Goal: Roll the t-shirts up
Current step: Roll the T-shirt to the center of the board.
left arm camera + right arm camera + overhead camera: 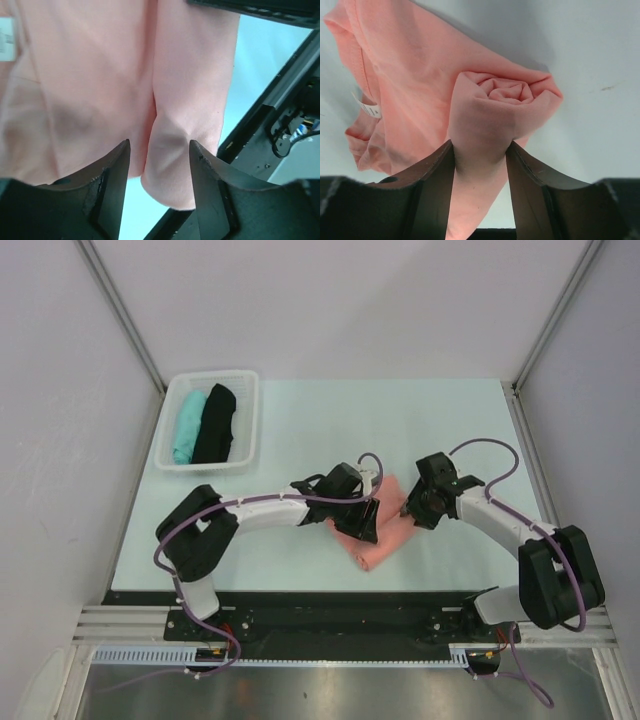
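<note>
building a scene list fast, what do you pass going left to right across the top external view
teal t-shirt → black t-shirt → left gripper → right gripper; the salmon-pink t-shirt lies under both grippers, so it is left out of the order

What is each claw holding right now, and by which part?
The right claw pinches the salmon-pink cloth t-shirt by its rolled end. The left claw stands open astride a fold, holding nothing.

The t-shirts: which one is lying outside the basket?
The salmon-pink cloth t-shirt, part rolled on the table; the teal t-shirt and black t-shirt sit in the white plastic basket.
</note>
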You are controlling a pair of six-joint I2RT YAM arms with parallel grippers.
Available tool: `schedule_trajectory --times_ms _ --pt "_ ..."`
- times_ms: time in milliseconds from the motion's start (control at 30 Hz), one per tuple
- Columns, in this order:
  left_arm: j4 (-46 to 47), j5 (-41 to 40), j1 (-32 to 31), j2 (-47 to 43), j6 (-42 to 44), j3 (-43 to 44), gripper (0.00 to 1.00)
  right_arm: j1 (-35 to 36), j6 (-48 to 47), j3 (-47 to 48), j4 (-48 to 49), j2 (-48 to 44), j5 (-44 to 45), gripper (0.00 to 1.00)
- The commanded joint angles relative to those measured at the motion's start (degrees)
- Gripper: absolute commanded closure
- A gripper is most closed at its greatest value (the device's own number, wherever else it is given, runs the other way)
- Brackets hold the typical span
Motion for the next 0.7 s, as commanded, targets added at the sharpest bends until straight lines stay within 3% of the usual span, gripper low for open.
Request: schedule_trajectory --times_ms 0,300,667 --pt "-4.5 -6.6 0.2 -6.9 4.5 2.8 0.44 1.0 0.2 4.7 0.0 2.9 1.9 0.51" --pt "-11.5 -22.8 -8.8 -8.6 10.1 8.8 0.40 1.5 0.1 8.7 -1.7 8.1 2.6 0.51" --pt "-13.8 -37.8 -18.1 0.3 12.1 13.3 0.42 2.1 0.5 9.4 -2.6 10.5 2.9 0.51"
